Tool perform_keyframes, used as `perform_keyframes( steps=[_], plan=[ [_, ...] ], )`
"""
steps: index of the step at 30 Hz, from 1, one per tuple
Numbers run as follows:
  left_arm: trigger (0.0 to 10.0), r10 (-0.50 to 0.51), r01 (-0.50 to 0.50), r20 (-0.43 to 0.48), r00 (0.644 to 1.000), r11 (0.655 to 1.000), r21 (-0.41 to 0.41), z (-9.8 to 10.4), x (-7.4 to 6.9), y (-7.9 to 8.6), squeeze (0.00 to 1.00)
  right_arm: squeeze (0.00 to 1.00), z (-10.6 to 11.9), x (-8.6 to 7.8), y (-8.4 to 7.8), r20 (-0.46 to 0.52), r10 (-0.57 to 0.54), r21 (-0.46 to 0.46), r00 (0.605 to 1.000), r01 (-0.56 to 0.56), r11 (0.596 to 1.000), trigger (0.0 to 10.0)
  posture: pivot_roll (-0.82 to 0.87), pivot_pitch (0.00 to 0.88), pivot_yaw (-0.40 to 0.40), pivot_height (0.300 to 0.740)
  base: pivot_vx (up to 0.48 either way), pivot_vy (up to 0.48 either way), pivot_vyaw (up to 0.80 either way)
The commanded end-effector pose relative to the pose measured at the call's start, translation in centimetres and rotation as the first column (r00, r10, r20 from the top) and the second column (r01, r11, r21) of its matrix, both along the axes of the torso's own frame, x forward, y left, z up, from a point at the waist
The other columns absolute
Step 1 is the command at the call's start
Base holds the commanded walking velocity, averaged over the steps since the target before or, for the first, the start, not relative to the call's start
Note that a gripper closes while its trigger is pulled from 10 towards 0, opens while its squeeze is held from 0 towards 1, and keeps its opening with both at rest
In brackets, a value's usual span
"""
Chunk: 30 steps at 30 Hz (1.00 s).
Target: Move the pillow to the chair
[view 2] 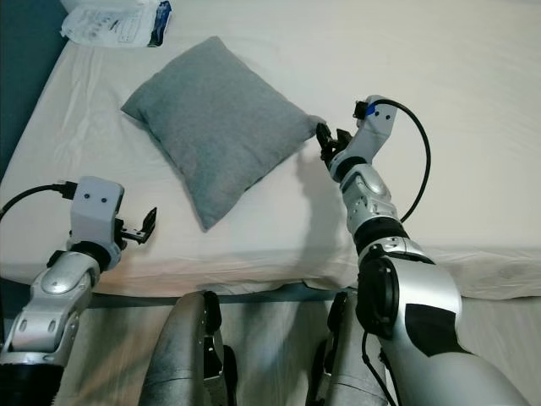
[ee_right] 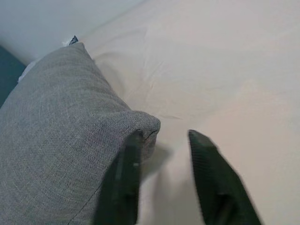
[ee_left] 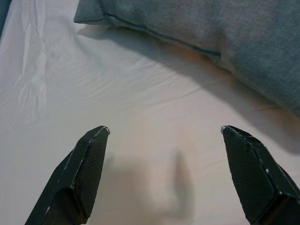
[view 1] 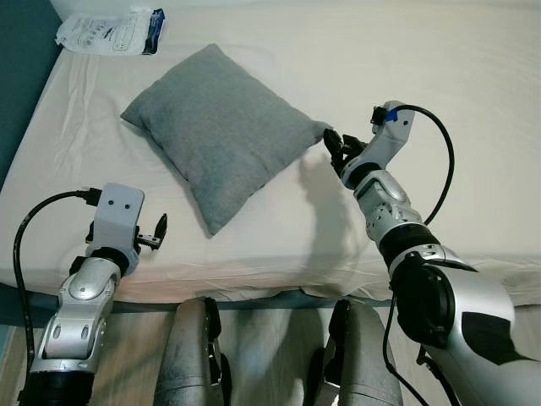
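The grey pillow (view 1: 221,135) lies on the white bed (view 1: 439,76); the right gripper (view 1: 335,142) sits at its right corner — jaws apart, one finger touching; the left gripper (view 1: 157,230) hovers open near the bed's edge.

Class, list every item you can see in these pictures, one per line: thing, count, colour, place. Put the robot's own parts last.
Square grey fabric pillow: one, grey, lying on the bed, nearer the left.
Bed with cream sheet: one, cream, across the scene.
White plastic packet with blue edge: one, white and blue, far left of the bed.
Teal wall: one, teal, left of the bed.
Left gripper: one, black fingers, open, above the sheet short of the pillow.
Right gripper: one, black fingers, open, at the pillow's right corner.
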<state>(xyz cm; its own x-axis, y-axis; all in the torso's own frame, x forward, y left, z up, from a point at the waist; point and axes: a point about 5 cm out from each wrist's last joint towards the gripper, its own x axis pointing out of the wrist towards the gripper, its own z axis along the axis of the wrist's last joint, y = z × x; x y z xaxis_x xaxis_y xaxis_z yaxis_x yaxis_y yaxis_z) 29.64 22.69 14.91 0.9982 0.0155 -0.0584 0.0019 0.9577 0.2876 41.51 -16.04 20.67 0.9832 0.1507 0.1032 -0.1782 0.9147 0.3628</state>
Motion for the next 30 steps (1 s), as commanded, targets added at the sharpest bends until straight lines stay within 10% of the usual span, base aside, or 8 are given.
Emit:
perform_keyframes(
  steps=[1,16,17,22,23,24,25,30],
  plan=[
    [10.0,0.019,-0.018,-0.029,0.999,1.0,0.018,-0.4,-0.4,0.8,0.0,0.0,-0.8,-0.2,-0.3,-0.024,-0.013,0.018,1.0,0.013,1.0,0.0,0.33,0.375,0.004,0.562,0.0,0.0,0.0],
    [10.0,0.032,-0.031,-0.031,0.999,0.999,0.016,-0.4,-0.5,1.2,0.0,0.0,-1.3,-0.3,0.5,-0.017,-0.017,0.041,1.0,0.018,0.999,0.5,0.29,0.346,-0.012,0.562,0.0,0.0,0.0],
    [10.0,0.04,-0.041,-0.04,0.998,0.999,-0.007,-0.6,-0.6,1.2,0.0,0.0,-2.0,-0.6,0.7,-0.02,-0.028,0.003,0.999,0.029,1.0,10.0,0.29,0.344,-0.015,0.562,0.0,0.0,0.0],
    [10.0,0.033,-0.064,-0.141,0.99,0.972,-0.225,-2.8,-1.0,0.2,0.0,0.0,-5.9,-2.4,1.3,-0.015,-0.032,-0.21,0.999,0.028,0.977,10.0,0.19,0.279,-0.039,0.562,0.0,0.0,0.0],
    [10.0,0.016,-0.064,-0.159,0.987,0.951,-0.303,-3.5,-1.0,-0.3,0.38,0.0,-7.2,-3.2,1.1,-0.01,-0.042,-0.236,0.999,0.038,0.971,10.0,0.16,0.258,-0.042,0.562,0.0,0.0,0.0],
    [10.0,0.016,-0.064,-0.159,0.987,0.951,-0.303,-3.5,-1.0,-0.3,0.38,0.0,-7.2,-3.2,1.1,-0.01,-0.042,-0.236,0.999,0.038,0.971,10.0,0.16,0.258,-0.042,0.562,0.0,0.0,0.0],
    [10.0,0.007,-0.068,-0.166,0.986,0.928,-0.367,-3.9,-0.9,-0.8,0.89,0.0,-8.0,-3.7,0.6,-0.013,-0.061,-0.228,0.998,0.057,0.972,10.0,0.13,0.239,-0.043,0.562,0.0,0.0,0.0],
    [10.0,-0.027,-0.071,-0.166,0.986,0.827,-0.557,-4.7,-0.3,-2.3,1.0,0.0,-9.6,-5.1,-0.9,0.001,-0.131,-0.271,0.991,0.126,0.954,10.0,0.09,0.2,-0.042,0.562,0.0,0.0,0.0]
  ],
)
